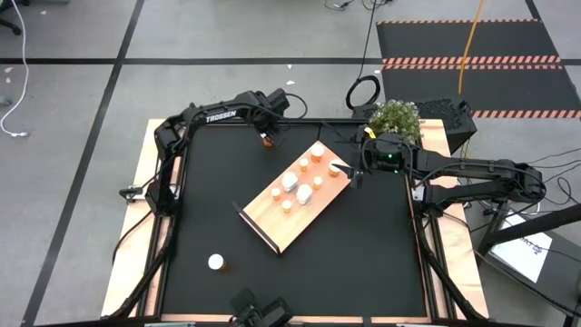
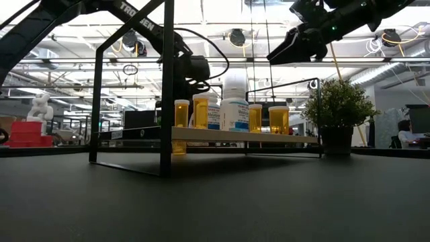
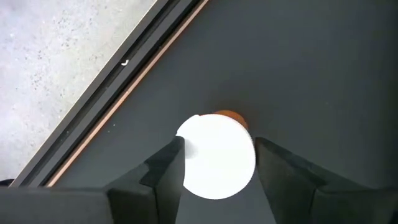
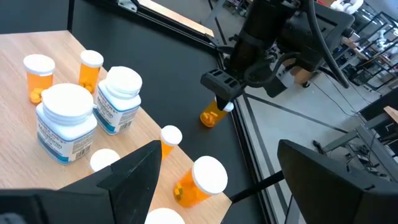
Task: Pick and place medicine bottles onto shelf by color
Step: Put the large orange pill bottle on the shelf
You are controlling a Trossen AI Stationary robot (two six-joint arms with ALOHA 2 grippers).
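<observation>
My left hand [image 3: 217, 165] grips an orange bottle [image 3: 216, 155] on the bench [image 1: 363, 254]; my right hand [image 1: 356, 174] hangs open over the shelf [image 1: 272, 218].

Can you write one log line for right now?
left gripper: shut on orange bottle | right gripper: open, above shelf edge

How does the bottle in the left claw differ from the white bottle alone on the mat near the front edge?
The orange bottle sits between the left claw fingers, tilted, near the mat's far edge; the lone white bottle stands free at the near side, no claw by it. The first has an amber body under a white cap; the second shows only white from above. Neither is on the shelf.
</observation>
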